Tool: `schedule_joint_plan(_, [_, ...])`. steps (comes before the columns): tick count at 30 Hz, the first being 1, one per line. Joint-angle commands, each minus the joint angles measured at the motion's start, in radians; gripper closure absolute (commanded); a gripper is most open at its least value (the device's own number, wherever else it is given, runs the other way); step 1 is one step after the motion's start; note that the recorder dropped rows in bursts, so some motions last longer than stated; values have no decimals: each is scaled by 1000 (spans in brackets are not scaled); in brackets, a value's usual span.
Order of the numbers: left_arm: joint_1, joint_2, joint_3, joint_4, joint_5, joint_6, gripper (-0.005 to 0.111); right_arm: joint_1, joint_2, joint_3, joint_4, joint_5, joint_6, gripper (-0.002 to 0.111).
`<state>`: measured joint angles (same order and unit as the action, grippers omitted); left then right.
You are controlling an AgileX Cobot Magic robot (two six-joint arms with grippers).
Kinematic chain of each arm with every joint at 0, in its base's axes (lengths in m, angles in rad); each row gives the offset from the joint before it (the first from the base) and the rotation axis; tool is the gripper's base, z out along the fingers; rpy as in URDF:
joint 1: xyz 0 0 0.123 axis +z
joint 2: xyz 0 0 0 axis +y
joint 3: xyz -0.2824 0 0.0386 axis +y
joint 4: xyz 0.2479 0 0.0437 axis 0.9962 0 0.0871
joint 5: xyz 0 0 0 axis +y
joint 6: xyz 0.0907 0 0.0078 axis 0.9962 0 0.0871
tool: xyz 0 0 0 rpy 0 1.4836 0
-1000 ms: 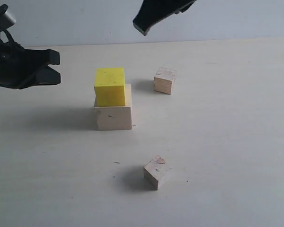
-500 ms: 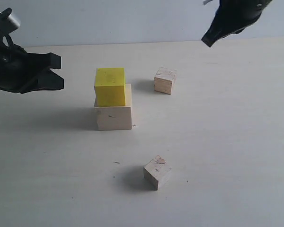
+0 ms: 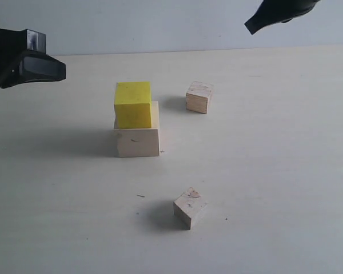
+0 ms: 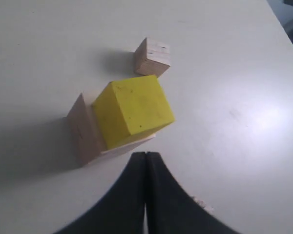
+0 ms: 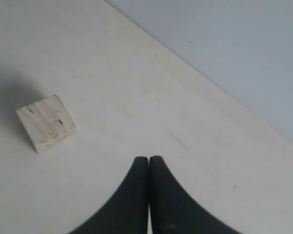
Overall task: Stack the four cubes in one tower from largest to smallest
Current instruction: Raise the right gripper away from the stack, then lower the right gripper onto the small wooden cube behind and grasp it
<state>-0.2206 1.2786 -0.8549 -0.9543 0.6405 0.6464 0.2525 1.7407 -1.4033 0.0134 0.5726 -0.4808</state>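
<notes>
While left tool [image 4: 145, 154], right tool [image 5: 149, 158] sit closed, four cubes [image 3: 132, 105] [image 3: 137, 142] [image 3: 199, 97] [image 3: 189, 208], two stacked, two loose.

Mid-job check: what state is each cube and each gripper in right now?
Large pale cube: bottom of stack, one cube on top.
Yellow cube: stacked on it.
Plywood cube: lying loose, unstacked.
Smallest cube: lying loose, unstacked.
Left gripper: shut, empty.
Right gripper: shut, empty.
</notes>
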Motion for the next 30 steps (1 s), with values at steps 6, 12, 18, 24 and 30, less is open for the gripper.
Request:
schedule_joint_plan(6, [2,-32,2,3,104,1,107,-3,152,0,229,-60,-342,108])
schedule_joint_plan(12, [2,-36,2,3,142,-12,107,-3,205,-62,435,-63,-515,93])
schedule_joint_plan(18, [2,-36,2,3,170,-23,107,-3,261,-154,558,-30,-734,65])
schedule_joint_plan(24, [2,-36,2,3,191,-23,107,-3,336,-201,668,5,-914,41])
schedule_joint_plan(30, [2,-36,2,18,200,-23,107,-3,398,-221,678,36,-910,40])
